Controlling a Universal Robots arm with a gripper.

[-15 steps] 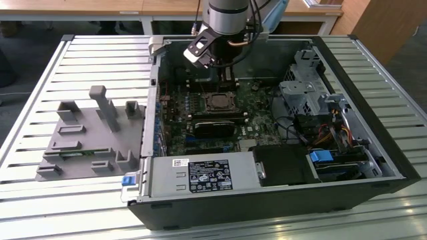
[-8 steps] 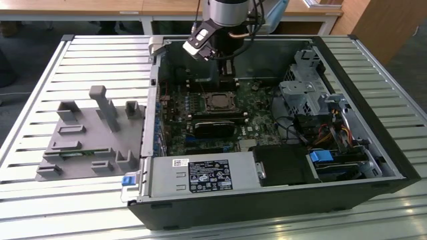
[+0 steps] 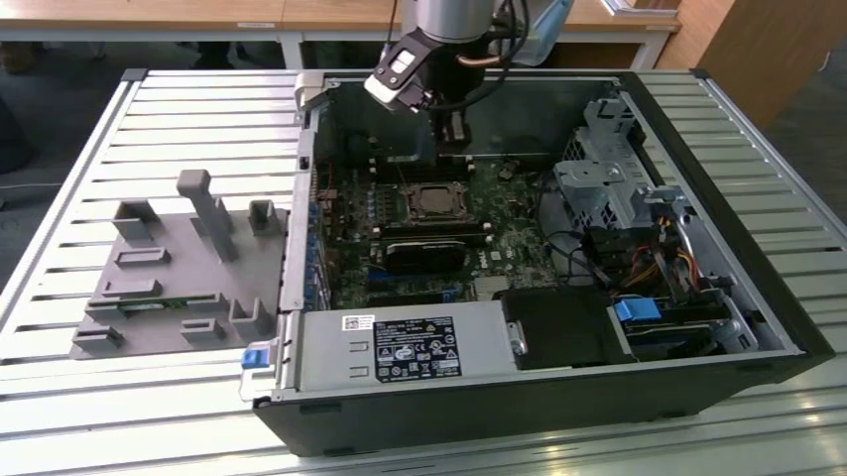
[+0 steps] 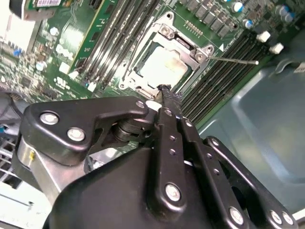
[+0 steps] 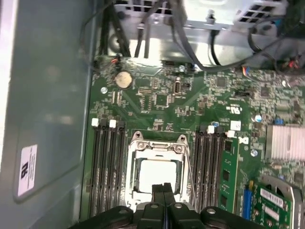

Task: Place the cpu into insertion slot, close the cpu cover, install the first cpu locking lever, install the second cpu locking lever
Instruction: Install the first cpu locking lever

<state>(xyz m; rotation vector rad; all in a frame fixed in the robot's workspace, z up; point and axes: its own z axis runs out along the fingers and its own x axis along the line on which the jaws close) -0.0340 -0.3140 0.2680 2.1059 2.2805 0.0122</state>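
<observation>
Slatted tabletop (image 3: 173,109) carries an open computer case (image 3: 530,416); inside it, above the green board (image 5: 157,102), the claw (image 5: 163,190) hangs closed and empty just over the insertion slot (image 3: 411,203). Cpu (image 5: 155,174) sits in the slot, cpu cover (image 5: 157,151) down around it, one wire lever (image 4: 233,60) sticking out free. Chip looks light, stiff and fragile, so edges only; the lever is probably springy, best pushed near its free end.

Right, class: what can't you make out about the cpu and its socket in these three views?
First wrist view: the gripper hides one edge of the cpu.
Second wrist view: the gripper covers one corner of the cpu cover.
Exterior view: the insertion slot is too small to tell whether it is covered.
</observation>
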